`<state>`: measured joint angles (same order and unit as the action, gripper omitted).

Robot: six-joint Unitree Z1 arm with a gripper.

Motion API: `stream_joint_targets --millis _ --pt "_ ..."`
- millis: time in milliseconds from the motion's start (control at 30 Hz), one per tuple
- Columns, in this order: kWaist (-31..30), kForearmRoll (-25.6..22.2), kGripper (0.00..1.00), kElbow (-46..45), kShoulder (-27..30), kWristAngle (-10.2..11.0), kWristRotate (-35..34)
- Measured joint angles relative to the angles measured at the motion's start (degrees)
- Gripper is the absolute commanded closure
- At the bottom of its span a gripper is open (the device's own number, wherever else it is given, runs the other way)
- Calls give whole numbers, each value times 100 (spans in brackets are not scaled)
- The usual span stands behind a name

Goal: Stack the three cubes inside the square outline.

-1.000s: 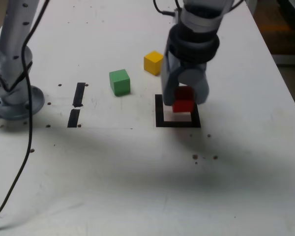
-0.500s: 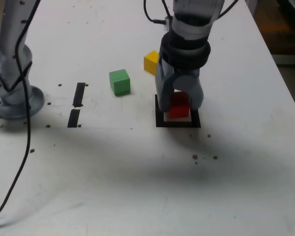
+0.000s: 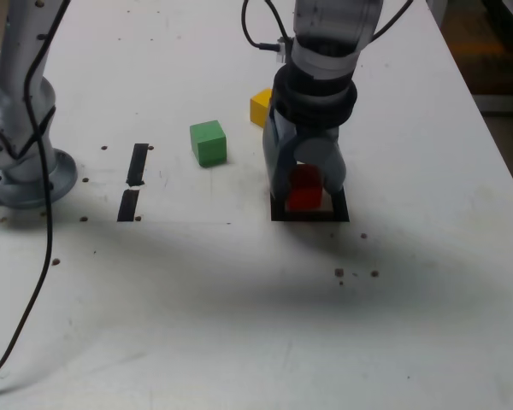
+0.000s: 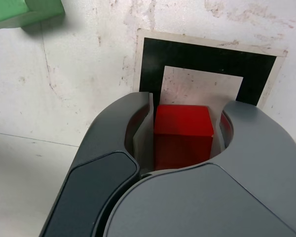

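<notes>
Inside square outline (image 3: 278, 209): red cube (image 3: 305, 188) clamped between gripper (image 3: 305, 175) jaws; nothing else within.

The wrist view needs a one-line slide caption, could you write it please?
Gripper shut on the red cube, poised above the black square outline.

You see a white table (image 3: 239, 325), scuffed and speckled with dark specks. Two short black tape strips (image 3: 133, 181) lie end to end toward the exterior view's left. A black cable (image 3: 36, 282) trails across it there.
</notes>
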<state>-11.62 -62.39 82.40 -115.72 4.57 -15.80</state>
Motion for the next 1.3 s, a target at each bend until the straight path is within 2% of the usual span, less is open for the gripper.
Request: stream_joint_targets --millis 467,600,800,900,1067,1300 --pt "0 8 73 -16 2 204 -14" --pt "0 8 62 -42 4 216 -36" --pt "0 8 34 -60 16 215 -42" --pt "0 8 24 -81 33 213 -42" --pt "0 13 16 -95 104 208 -42" --pt "0 -106 12 -104 193 282 -104"
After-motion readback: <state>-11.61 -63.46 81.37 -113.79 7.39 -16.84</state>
